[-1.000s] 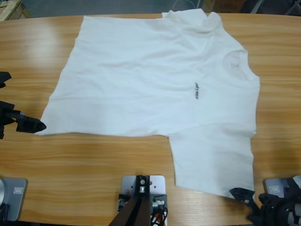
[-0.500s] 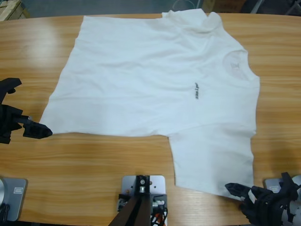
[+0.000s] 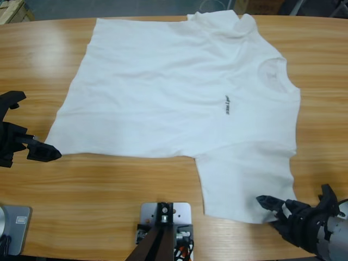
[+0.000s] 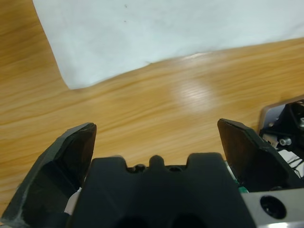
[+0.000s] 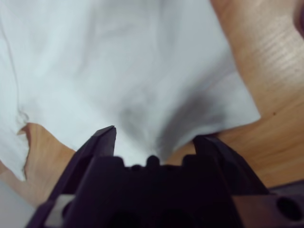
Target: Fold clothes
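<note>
The clothes are one white T-shirt (image 3: 179, 103) spread flat on the wooden table (image 3: 109, 185), collar to the right, hem to the left, a small dark logo (image 3: 226, 105) on the chest. My left gripper (image 3: 39, 126) stands open at the table's left side, its lower jaw tip just short of the hem's near corner (image 4: 71, 80); in the left wrist view the left gripper (image 4: 156, 126) has bare wood between its jaws. My right gripper (image 3: 293, 196) is open at the near sleeve's corner. In the right wrist view the right gripper (image 5: 157, 135) has the sleeve cloth (image 5: 142, 71) between its jaws.
A band of bare wood runs along the table's near edge in front of the shirt. The far sleeve (image 3: 217, 22) reaches the table's back edge. A pale wooden crate (image 3: 11, 8) shows beyond the back left corner.
The right gripper has moved left and up the table onto the near sleeve's corner. The left gripper came slightly right toward the hem corner, its jaws spreading, then held still.
</note>
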Controlling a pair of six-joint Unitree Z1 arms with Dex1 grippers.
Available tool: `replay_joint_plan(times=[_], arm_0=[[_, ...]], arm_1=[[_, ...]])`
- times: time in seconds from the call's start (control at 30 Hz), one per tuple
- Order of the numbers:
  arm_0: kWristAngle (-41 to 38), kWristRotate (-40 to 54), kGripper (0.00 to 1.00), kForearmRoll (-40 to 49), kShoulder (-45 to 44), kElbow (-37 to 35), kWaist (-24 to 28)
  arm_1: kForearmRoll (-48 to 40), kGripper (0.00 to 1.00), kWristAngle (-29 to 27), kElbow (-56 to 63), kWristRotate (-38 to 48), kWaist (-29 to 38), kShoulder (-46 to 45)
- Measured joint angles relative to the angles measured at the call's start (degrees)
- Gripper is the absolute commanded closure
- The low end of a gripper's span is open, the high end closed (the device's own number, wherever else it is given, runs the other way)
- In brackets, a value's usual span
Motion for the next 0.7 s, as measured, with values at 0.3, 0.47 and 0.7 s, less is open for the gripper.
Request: replay_joint_plan(times=[0.3,0.47,0.7], arm_0=[[-0.3,0.0,0.004,0.0,0.0,0.0,0.0],[-0.6,0.0,0.004,0.0,0.0,0.0,0.0],[-1.1,0.0,0.004,0.0,0.0,0.1,0.0]], arm_1=[[0.0,1.000,-1.4,0.1,-3.2,-1.0,0.0],[-0.1,1.000,-1.6,0.1,-5.0,-1.1,0.1],[-0.7,1.000,-1.5,-0.3,-6.7,-1.2,0.7]])
